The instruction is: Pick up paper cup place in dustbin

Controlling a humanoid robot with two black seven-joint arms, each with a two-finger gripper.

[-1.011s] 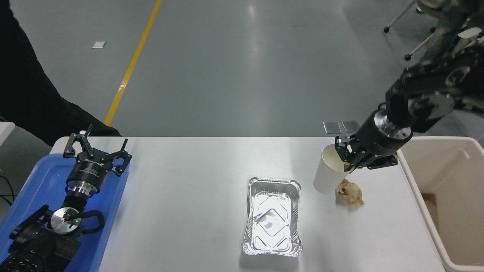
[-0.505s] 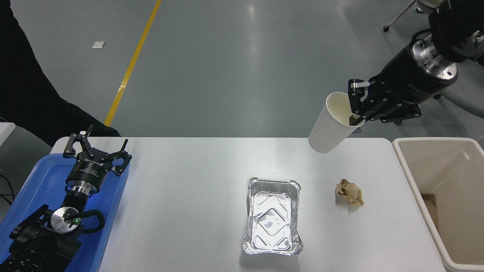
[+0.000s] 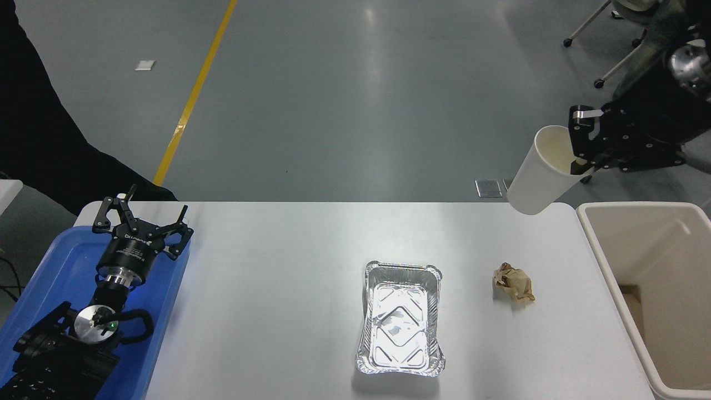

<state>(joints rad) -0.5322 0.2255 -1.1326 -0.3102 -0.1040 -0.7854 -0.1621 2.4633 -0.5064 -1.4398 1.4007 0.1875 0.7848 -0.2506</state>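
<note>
The white bench (image 3: 289, 289) has a smooth, faintly glossy top with rounded corners, catching a bright overhead reflection near its middle. Beyond its far edge lies a grey polished floor (image 3: 344, 94) crossed by a yellow line (image 3: 191, 97), with a small pale patch (image 3: 145, 65) lying on it at the left and castor chair legs (image 3: 597, 53) at the upper right. A dark-clothed person (image 3: 39, 122) stands at the upper left corner. On the bench rest a rectangular silver foil tray (image 3: 401, 319), right of centre, and a crumpled brown paper ball (image 3: 514, 283) just to its right, apart from it. A blue tray (image 3: 41, 283) occupies the left end of the bench; the left pincer (image 3: 142, 221) is parked above it with its fingers spread apart and gripping nothing. The right pincer (image 3: 577, 145) enters from the upper right and is clamped on the rim of the paper cup (image 3: 539, 180), one finger inside the mouth and one outside. The cup is held in the air, tilted with its mouth up and to the right, above the far right corner of the bench and just left of the dustbin (image 3: 622, 278). The dustbin stands against the right end of the bench, its cream interior partly visible with a brown patch at the bottom.
</note>
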